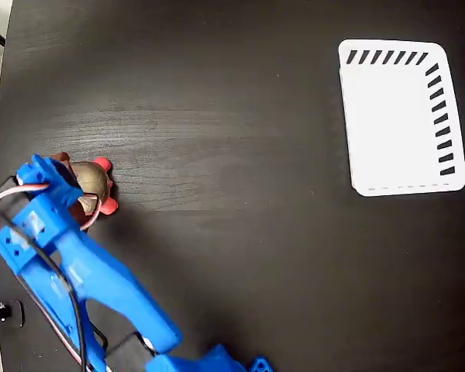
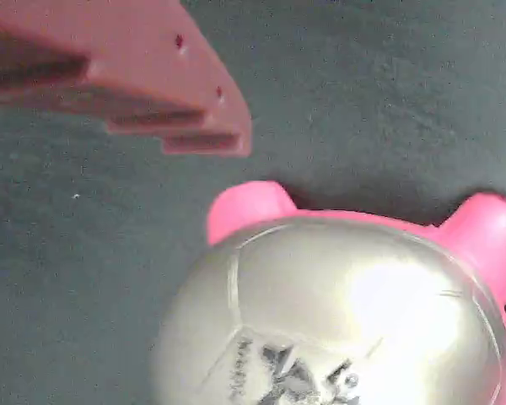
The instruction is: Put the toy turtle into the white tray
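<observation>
Pincer over toy turtle at table left in fixed view; grip state unclear. White tray far right.

Turtle: glossy, smooth gold-tan shell with pink plastic-looking limbs. Tray: smooth white plastic. Table: dark, matt, wood-grained surface. Arm: smooth blue plastic. Finger: matt red plastic.

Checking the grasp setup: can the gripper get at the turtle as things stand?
Probably yes. The gripper sits right over the turtle, one finger shows just beside the shell in the wrist view, and nothing else lies near it. Whether the jaws straddle it, I cannot tell.
</observation>
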